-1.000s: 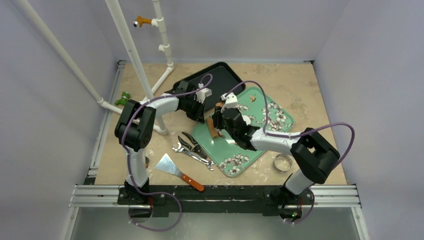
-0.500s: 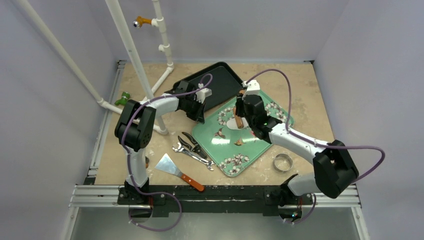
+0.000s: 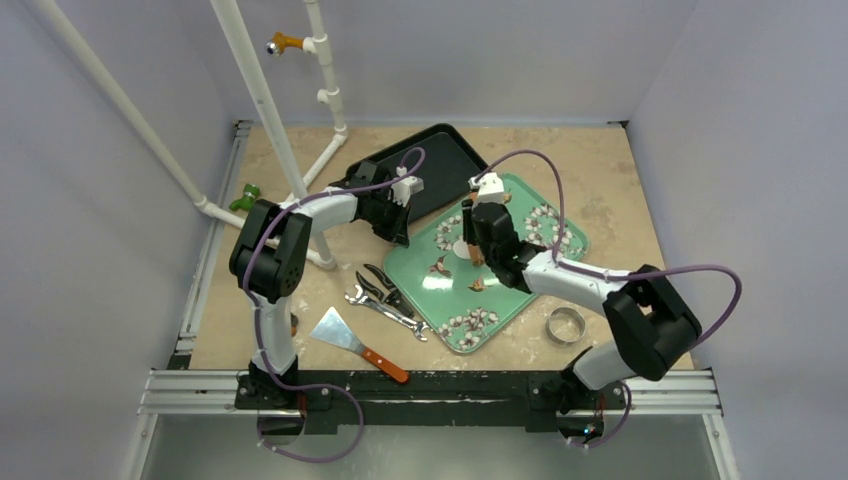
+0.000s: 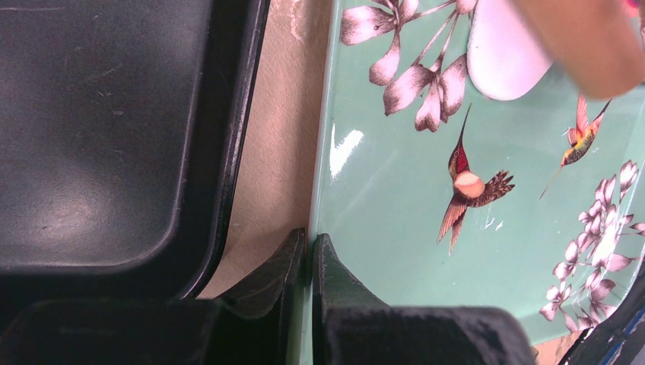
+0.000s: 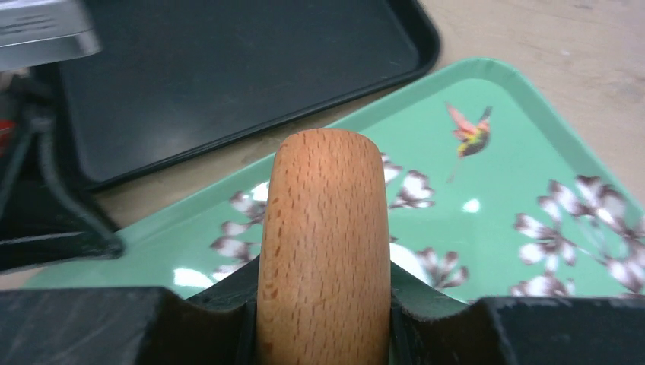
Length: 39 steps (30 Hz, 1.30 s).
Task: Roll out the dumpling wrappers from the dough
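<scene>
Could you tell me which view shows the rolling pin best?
The right wrist view: the rolling pin fills the centre, clamped in the right gripper. The left wrist view catches only a blurred end; from above it is a small brown sliver.

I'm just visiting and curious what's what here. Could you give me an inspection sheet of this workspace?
Surface: beige speckled table.
Job's things: one dumpling wrapper on the green tray; wooden rolling pin over it, contact unclear.
Clutter: black tray, pliers, wrench, scraper, metal ring.
Grippers: left gripper shut on the green tray's rim; right gripper shut on the rolling pin.
Cables: purple cables loop along both arms.
Surroundings: white pipes at the far left; plain walls.
</scene>
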### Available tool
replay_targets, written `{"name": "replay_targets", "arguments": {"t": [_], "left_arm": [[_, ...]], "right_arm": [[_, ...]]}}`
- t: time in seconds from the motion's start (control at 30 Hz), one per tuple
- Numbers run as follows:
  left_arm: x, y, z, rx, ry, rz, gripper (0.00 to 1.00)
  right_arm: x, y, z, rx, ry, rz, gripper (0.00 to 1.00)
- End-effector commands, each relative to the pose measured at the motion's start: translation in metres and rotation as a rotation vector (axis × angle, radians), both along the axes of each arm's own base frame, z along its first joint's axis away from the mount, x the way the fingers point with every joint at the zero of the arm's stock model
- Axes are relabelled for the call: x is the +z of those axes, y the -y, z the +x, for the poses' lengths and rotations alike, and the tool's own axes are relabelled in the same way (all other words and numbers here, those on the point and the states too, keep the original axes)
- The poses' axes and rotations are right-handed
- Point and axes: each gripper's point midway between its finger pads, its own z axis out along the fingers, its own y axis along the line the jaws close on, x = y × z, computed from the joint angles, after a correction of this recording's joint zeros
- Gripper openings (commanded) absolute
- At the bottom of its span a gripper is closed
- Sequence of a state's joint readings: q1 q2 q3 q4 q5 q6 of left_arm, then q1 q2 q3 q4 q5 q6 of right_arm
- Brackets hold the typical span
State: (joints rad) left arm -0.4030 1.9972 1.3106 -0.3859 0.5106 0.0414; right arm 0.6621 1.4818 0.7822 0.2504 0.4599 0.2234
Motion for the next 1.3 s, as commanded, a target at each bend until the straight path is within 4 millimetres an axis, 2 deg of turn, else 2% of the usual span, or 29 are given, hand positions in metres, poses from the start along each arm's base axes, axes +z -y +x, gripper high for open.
{"name": "replay_targets", "arguments": {"t": [0.0, 0.17, 0.27, 0.37, 0.43, 0.5, 0.57, 0.6, 0.7, 0.87, 0.97, 1.03, 1.17, 1.23, 1.27], "left_arm": [[-0.001, -0.008, 0.013, 0.037, 0.025, 0.009, 0.0], [-0.001, -0.008, 0.013, 0.038, 0.026, 0.009, 0.0], [-0.001, -0.008, 0.013, 0.037, 0.026, 0.009, 0.0], [-0.001, -0.008, 0.013, 0.038, 0.026, 0.009, 0.0], [-0.001, -0.008, 0.013, 0.038, 0.026, 0.009, 0.0], [0.0, -0.008, 0.013, 0.038, 0.026, 0.009, 0.0], [-0.001, -0.008, 0.013, 0.037, 0.026, 0.009, 0.0], [-0.001, -0.008, 0.013, 0.037, 0.025, 0.009, 0.0], [0.0, -0.008, 0.013, 0.038, 0.025, 0.009, 0.0], [0.004, -0.009, 0.01, 0.063, -0.038, -0.023, 0.0], [0.009, -0.014, -0.007, 0.076, -0.218, -0.104, 0.0], [0.014, -0.018, -0.018, 0.074, -0.304, -0.134, 0.0], [0.032, -0.027, -0.029, 0.006, -0.297, -0.11, 0.0], [0.04, -0.038, -0.025, -0.056, -0.247, -0.038, 0.0], [0.037, -0.049, -0.02, -0.078, -0.213, 0.038, 0.0]], "right_arm": [[-0.069, -0.033, -0.055, 0.127, -0.173, 0.003, 0.0], [-0.095, -0.037, -0.07, 0.128, -0.224, 0.046, 0.0], [-0.088, -0.037, -0.068, 0.124, -0.219, 0.041, 0.0], [-0.048, -0.053, -0.058, 0.188, -0.153, 0.07, 0.0], [-0.001, -0.061, -0.045, 0.217, -0.05, 0.098, 0.0], [0.036, -0.053, -0.029, 0.204, 0.038, 0.11, 0.0], [0.058, -0.04, -0.015, 0.17, 0.089, 0.121, 0.0], [0.063, -0.029, -0.007, 0.142, 0.1, 0.124, 0.0], [0.063, 0.003, 0.012, 0.068, 0.103, 0.11, 0.0], [0.084, 0.026, 0.026, 0.088, 0.156, 0.009, 0.0], [0.078, 0.023, 0.02, 0.108, 0.112, 0.037, 0.0], [0.067, 0.026, 0.012, 0.093, 0.099, 0.063, 0.0], [0.062, 0.018, 0.001, 0.121, 0.108, 0.157, 0.0], [0.058, 0.015, -0.004, 0.136, 0.1, 0.178, 0.0], [0.056, 0.015, -0.005, 0.136, 0.097, 0.181, 0.0]]}}
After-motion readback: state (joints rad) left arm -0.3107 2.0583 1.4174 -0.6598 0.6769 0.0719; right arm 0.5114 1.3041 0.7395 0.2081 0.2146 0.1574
